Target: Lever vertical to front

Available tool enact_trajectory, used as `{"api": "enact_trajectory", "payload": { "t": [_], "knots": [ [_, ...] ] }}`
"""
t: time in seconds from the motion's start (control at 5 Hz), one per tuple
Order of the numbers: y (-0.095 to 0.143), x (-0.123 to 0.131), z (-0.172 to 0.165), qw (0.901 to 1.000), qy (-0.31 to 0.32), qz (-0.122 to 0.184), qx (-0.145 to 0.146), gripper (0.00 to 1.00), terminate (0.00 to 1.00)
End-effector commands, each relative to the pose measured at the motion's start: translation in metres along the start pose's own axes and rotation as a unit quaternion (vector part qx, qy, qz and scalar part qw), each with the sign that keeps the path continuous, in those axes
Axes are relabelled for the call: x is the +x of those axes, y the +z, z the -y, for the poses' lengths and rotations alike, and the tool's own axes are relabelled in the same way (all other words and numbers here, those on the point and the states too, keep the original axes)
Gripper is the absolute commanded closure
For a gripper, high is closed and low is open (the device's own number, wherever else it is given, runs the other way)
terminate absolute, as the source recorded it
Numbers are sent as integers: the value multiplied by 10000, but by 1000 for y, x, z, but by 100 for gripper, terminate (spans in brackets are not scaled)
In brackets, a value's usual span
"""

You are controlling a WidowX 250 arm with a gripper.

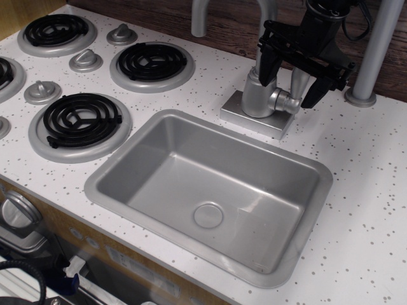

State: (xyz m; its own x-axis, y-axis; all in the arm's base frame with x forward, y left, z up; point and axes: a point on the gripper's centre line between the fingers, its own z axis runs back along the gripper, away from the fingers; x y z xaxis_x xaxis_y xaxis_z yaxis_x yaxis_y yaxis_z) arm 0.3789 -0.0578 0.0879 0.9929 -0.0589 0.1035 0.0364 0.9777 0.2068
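Observation:
The lever is a short silver-grey rod standing upright on a round pivot stub at the right side of the faucet's cylindrical base. My black gripper hangs over it from above, open. One finger is in front of the faucet base to the left. The other finger is just right of the lever. The lever stands between them, close to the right finger. I cannot tell whether that finger touches it.
The grey sink basin lies in front of the faucet plate. The curved spout pipe rises behind. A grey post stands at the right. Stove burners and cone knobs are at the left.

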Motion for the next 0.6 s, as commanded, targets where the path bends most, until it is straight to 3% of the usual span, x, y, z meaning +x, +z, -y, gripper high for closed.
{"api": "enact_trajectory", "payload": {
  "t": [0.0, 0.2, 0.4],
  "knots": [
    [0, 0, 0, 10000, 0, 0, 0, 0, 0],
    [4, 5, -1, 9971, -245, 722, 2, 0, 0],
    [5, 14, -3, 9913, -498, 1220, 48, 0, 0]
  ]
}}
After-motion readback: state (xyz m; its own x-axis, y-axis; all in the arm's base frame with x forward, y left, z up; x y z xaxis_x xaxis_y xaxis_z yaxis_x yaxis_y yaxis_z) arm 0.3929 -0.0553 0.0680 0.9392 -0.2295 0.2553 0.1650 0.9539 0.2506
